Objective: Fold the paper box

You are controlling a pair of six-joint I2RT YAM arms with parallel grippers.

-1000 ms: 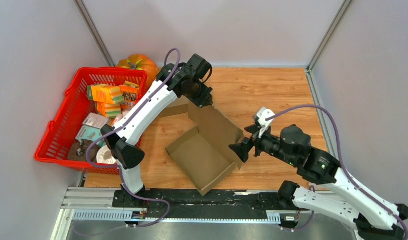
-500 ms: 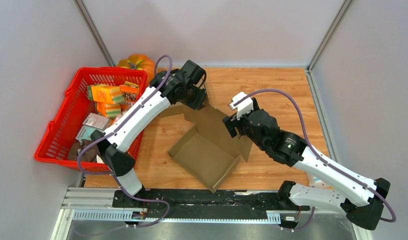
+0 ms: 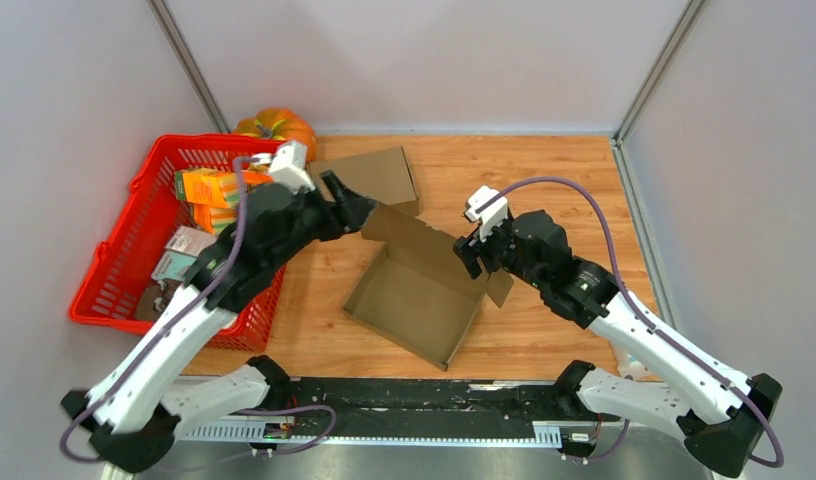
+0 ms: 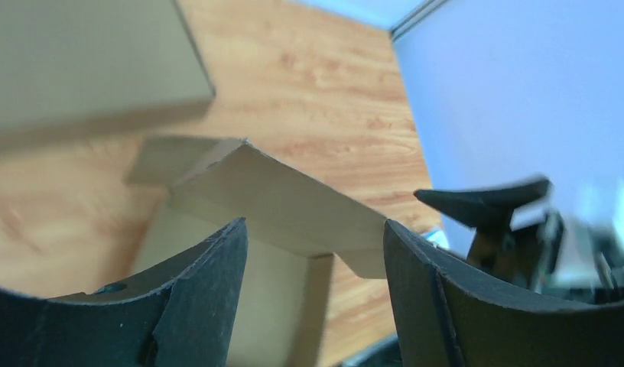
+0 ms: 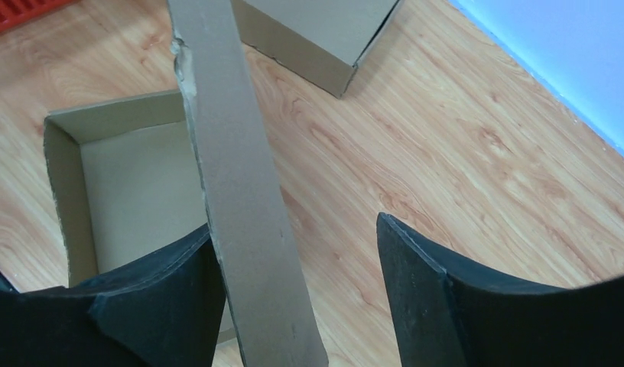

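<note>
The brown paper box (image 3: 409, 300) lies open on the wooden table, its large lid panel (image 3: 369, 172) raised at the back right. My left gripper (image 3: 352, 200) hovers open just left of the box's back corner, with nothing between its fingers (image 4: 194, 298); the left wrist view looks over a raised box wall (image 4: 286, 199). My right gripper (image 3: 471, 257) is at the box's right side. In the right wrist view it stands open (image 5: 294, 229) astride an upright side flap (image 5: 240, 168), which leans against the left finger (image 5: 141, 306) and stays apart from the right one.
A red basket (image 3: 134, 240) holding several packets sits at the left, with an orange pumpkin (image 3: 279, 125) behind it. Grey walls close the table in at the back and on both sides. The arm rail runs along the near edge.
My left gripper opened, released the lid panel and pulled back to the left; the panel stayed raised. My right gripper moved down over the right side flap and narrowed slightly.
</note>
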